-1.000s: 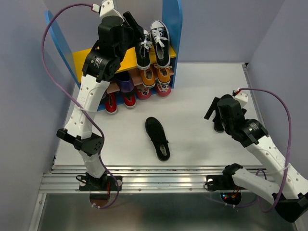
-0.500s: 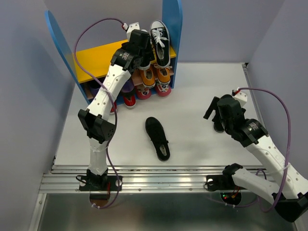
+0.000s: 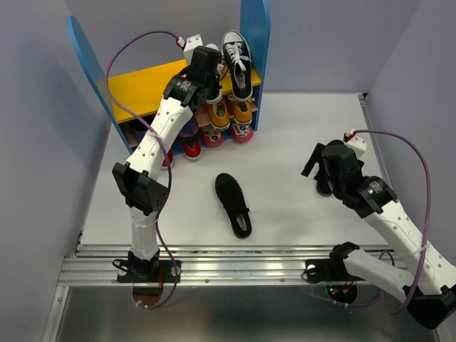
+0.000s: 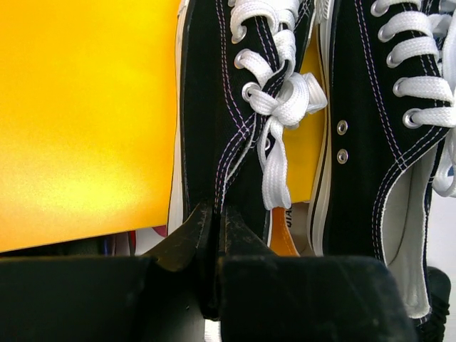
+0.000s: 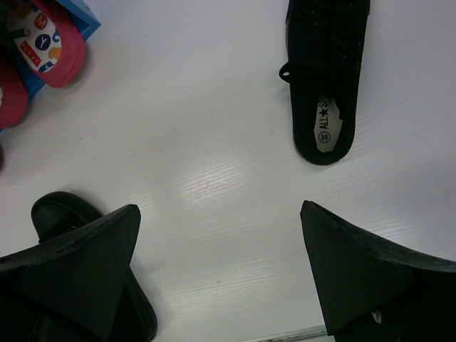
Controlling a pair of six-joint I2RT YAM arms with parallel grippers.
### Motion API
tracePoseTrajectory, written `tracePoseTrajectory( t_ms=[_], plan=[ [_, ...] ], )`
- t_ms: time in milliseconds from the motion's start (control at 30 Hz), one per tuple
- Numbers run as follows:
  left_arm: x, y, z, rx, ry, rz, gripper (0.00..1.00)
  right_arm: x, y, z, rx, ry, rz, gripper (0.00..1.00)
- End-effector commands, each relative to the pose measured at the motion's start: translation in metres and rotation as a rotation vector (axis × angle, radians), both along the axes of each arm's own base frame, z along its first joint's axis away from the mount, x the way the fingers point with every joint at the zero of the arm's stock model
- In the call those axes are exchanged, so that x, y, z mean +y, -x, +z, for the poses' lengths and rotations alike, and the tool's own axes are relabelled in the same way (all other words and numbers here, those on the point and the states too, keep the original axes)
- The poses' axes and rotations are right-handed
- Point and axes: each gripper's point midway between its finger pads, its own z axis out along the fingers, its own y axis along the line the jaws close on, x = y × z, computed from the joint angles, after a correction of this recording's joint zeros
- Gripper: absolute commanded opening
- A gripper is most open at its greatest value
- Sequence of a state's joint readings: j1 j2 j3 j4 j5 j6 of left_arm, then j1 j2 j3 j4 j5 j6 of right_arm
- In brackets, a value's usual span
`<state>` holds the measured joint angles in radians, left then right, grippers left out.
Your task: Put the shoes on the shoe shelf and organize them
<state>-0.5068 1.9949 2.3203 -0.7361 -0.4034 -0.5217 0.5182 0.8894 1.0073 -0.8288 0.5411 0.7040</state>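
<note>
A: Noted: left end effector [image 4: 217, 228] pinched on black canvas sneaker [image 4: 228, 107] heel, atop yellow top board [image 4: 85, 107].
B: The right end effector [image 5: 221, 271] is spread wide; black slip-on [image 3: 233, 205] lies leftward on surface [image 3: 299, 128], long axis near-far. Right arm nearer.

Bright, even light falls from above in the top view. The white table [image 3: 299, 142] shows only faint, soft shadows beside the arms. The ribbed aluminium rail [image 3: 235, 269] along the lower edge throws pale glare patches. In the right wrist view a broad sheen streaks the table at centre, and the right gripper [image 5: 219, 208] is near-featureless black. In the left wrist view the yellow top board [image 4: 85, 107] glows, palest at lower left. The black canvas sneaker with white laces [image 4: 206, 107] is sharp, its stitching clear. The left gripper [image 4: 216, 211] below it is a dark mass.
</note>
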Motion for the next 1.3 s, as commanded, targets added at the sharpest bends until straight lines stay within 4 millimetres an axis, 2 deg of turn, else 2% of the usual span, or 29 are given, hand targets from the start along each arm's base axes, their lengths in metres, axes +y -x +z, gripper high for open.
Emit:
tracePoseTrajectory(
  t_ms=[0, 267, 367, 400, 433, 500, 667, 733, 933, 1133, 1267],
  plan=[
    [-0.002, 0.016, 0.046, -0.11, 0.119, 0.046, 0.0, 0.003, -0.005, 0.017, -0.059, -0.035, -0.001, 1.0],
    [-0.02, 0.025, 0.068, -0.194, 0.227, 0.122, 0.0, 0.0, -0.001, 0.016, -0.06, -0.035, -0.007, 1.0],
    [-0.023, 0.019, 0.072, -0.207, 0.247, 0.129, 0.0, -0.001, 0.0, 0.016, -0.059, -0.034, -0.008, 1.0],
    [-0.026, 0.015, 0.064, -0.195, 0.237, 0.134, 0.0, -0.001, 0.001, 0.016, -0.061, -0.036, -0.009, 1.0],
    [-0.026, 0.015, 0.07, -0.202, 0.247, 0.139, 0.0, -0.002, 0.001, 0.017, -0.063, -0.034, -0.011, 1.0],
    [-0.028, 0.009, 0.065, -0.195, 0.248, 0.153, 0.0, -0.003, 0.002, 0.018, -0.063, -0.03, -0.014, 1.0],
    [-0.016, 0.003, 0.065, -0.216, 0.258, 0.23, 0.0, -0.006, 0.004, 0.019, -0.065, -0.027, -0.019, 1.0],
    [-0.008, 0.002, 0.057, -0.196, 0.254, 0.259, 0.0, -0.007, 0.005, 0.019, -0.064, -0.023, -0.02, 1.0],
    [0.008, 0.01, 0.053, -0.197, 0.238, 0.309, 0.0, -0.009, 0.006, 0.02, -0.068, -0.02, -0.026, 1.0],
    [0.022, 0.019, 0.06, -0.218, 0.243, 0.36, 0.0, -0.008, 0.005, 0.022, -0.071, -0.024, -0.024, 1.0],
    [0.021, 0.018, 0.062, -0.225, 0.249, 0.356, 0.0, -0.008, 0.006, 0.024, -0.075, -0.029, -0.022, 1.0]
  ],
)
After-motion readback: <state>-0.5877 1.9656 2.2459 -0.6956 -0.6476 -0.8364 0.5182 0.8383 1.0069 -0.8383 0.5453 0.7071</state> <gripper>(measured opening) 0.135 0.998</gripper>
